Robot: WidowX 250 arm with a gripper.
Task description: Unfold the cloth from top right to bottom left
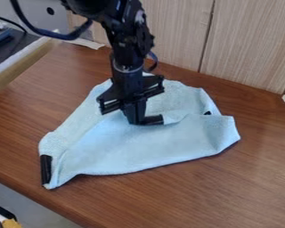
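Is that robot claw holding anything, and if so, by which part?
It can't be told: the gripper is down beside a black strip on the light-blue cloth, but any grip is hidden.

Arm: a black, jointed robot arm (130, 42) that comes in from the far edge, left of the middle, with its base out of view.
Upper part: bulky at the far edge, slanting rightward, then bending steeply down.
Wrist: a black, rounded wrist (130, 82) with a narrow pale ring above it, close to upright.
Gripper: a black, angular gripper (136, 120), hanging down under the wrist, slightly left of the middle.
Gripper body: wide, turned at a slant, left end nearer, right end farther.
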